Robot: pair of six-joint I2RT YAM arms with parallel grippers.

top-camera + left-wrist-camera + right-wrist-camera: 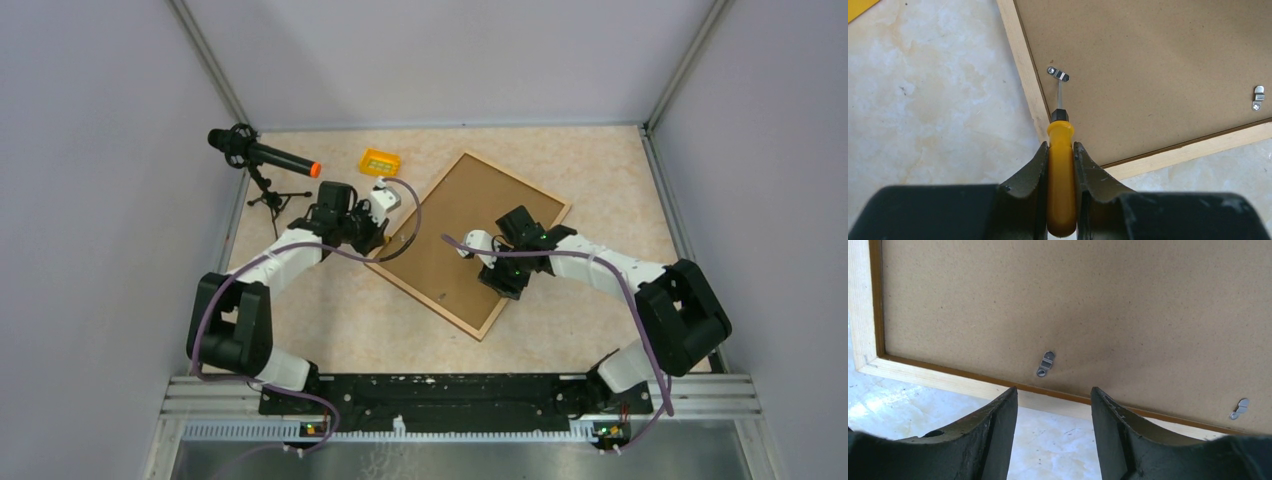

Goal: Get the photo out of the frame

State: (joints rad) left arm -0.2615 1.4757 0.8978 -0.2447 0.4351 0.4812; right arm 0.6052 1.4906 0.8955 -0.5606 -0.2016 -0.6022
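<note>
Face-down frame [450, 215] on counter [600, 180]; yellow screwdriver [1060, 165] clamped in left end effector [1061, 150], tip at metal clip [1058, 74]; right end effector [1054, 392] apart, empty, near frame edge

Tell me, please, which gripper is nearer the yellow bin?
Left. The left gripper is just in front of the yellow bin; the right gripper is across the frame.
</note>
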